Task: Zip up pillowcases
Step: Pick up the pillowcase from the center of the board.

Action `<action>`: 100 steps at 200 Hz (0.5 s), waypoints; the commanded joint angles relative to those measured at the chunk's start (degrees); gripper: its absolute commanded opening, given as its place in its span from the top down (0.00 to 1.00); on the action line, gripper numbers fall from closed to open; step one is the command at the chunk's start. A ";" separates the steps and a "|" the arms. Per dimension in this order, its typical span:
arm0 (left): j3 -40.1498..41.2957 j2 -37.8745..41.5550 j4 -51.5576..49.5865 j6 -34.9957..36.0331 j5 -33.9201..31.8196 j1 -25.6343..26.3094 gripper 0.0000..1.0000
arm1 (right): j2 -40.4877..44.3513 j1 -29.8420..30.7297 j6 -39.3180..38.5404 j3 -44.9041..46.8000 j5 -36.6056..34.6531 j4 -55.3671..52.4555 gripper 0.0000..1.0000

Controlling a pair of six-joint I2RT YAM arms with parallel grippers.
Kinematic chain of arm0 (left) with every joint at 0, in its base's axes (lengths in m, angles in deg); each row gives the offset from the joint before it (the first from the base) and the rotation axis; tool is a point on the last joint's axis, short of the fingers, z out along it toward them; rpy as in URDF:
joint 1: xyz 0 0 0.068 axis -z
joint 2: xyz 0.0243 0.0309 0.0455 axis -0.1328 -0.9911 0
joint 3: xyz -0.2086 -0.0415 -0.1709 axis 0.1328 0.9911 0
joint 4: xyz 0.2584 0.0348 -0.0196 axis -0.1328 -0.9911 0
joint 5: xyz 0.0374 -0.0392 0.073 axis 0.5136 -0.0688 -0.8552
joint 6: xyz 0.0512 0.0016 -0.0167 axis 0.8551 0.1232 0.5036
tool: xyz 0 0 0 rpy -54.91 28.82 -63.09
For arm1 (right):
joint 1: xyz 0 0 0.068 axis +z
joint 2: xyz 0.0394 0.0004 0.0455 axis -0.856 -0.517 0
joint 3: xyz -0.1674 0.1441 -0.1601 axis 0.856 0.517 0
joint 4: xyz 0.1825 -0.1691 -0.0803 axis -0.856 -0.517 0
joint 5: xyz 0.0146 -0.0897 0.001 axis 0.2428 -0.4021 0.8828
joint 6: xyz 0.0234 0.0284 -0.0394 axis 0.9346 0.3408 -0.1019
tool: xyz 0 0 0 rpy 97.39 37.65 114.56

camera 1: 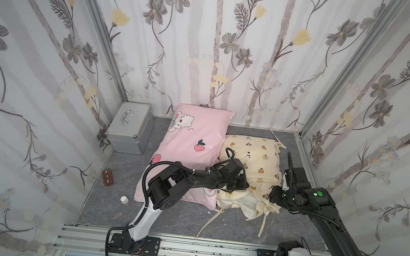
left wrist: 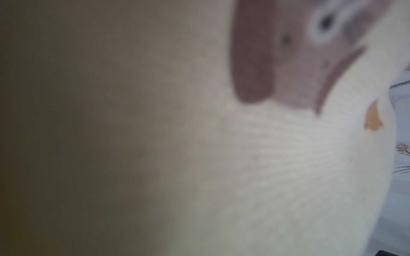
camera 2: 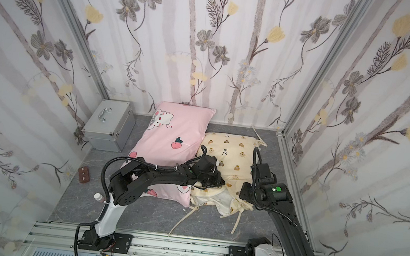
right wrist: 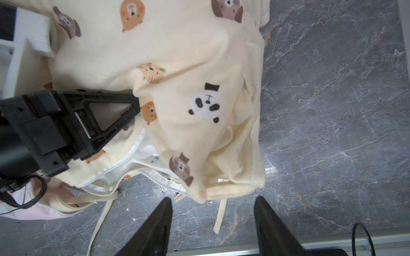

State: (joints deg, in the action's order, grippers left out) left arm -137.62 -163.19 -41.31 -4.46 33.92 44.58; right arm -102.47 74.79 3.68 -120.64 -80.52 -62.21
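Lying together are one pink pillowcase (camera 1: 192,137) and one cream pillowcase (camera 1: 256,151).

The right end effector (right wrist: 213,199) hovers with jaws apart over the grey marbled worktop (right wrist: 332,110). At its twelve o'clock lies the cream pillowcase (right wrist: 199,55), white lining (right wrist: 144,159) showing at its mouth; at ten o'clock the left end effector (right wrist: 135,104) pinches a fold of it.
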 commanded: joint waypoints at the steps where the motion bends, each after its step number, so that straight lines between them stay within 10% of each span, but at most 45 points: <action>1: -0.51 -0.22 -2.72 1.31 -1.82 -1.52 0.84 | -1.43 1.91 1.17 1.78 3.96 5.16 0.37; 51: -1.79 -0.11 -4.08 1.90 -1.51 -1.62 0.84 | -4.43 5.93 7.39 7.83 13.15 19.00 0.25; 100: -0.06 2.34 -4.06 2.02 -2.10 -1.67 0.85 | -9.20 3.20 7.76 9.55 2.94 20.46 0.49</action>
State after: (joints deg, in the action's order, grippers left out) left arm -138.52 -162.36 -44.24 -3.02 34.60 43.26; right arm -110.58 79.17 10.50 -110.56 -71.08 -44.94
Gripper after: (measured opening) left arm 0.154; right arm 0.586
